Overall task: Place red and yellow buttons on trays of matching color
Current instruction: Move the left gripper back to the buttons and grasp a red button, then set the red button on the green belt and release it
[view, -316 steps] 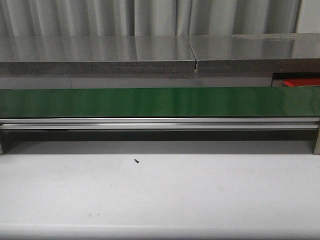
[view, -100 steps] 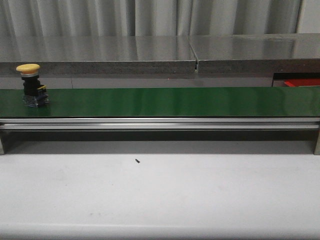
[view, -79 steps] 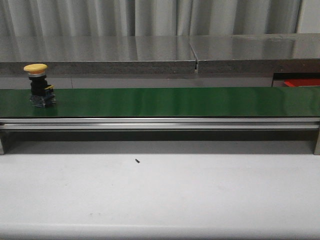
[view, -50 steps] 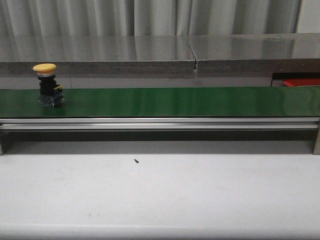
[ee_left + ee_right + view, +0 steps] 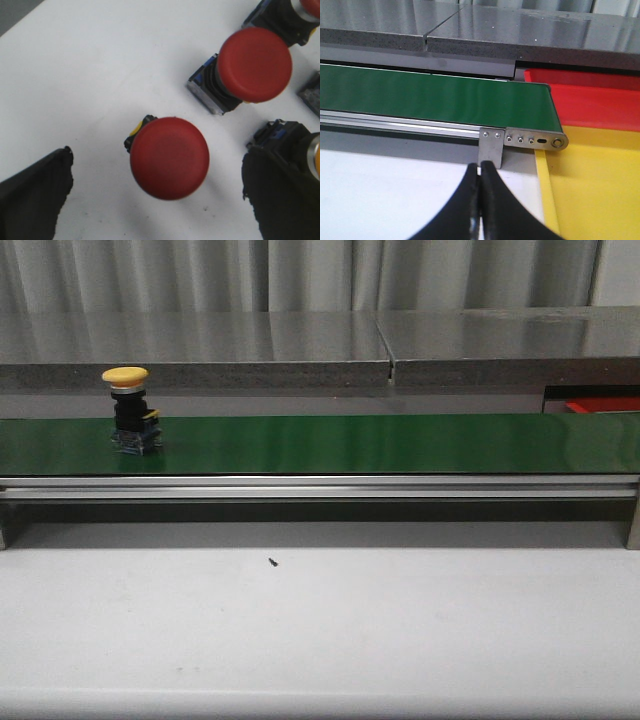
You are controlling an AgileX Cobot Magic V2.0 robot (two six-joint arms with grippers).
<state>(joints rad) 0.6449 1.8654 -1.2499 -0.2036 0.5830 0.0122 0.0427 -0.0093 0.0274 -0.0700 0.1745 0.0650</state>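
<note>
A yellow button (image 5: 129,410) stands upright on the green conveyor belt (image 5: 360,443), towards its left end; no gripper shows in the front view. In the left wrist view my left gripper (image 5: 157,165) is open above a white surface, its dark fingers (image 5: 35,195) standing either side of a red button (image 5: 169,157) without touching it. A second red button (image 5: 254,64) stands farther off. My right gripper (image 5: 481,172) is shut on nothing, hovering before the belt's end (image 5: 540,107). Beyond that end lie the red tray (image 5: 600,100) and the yellow tray (image 5: 595,190).
More buttons crowd the edge of the left wrist view, one dark base (image 5: 280,17) beyond the second red one and another (image 5: 285,145) by my right-hand finger. A steel shelf (image 5: 300,345) runs behind the belt. A small dark speck (image 5: 272,562) lies on the white table (image 5: 320,630).
The belt was bare 3.2 s ago. The yellow button has come in from the left and has ridden steadily to the right along the belt.
</note>
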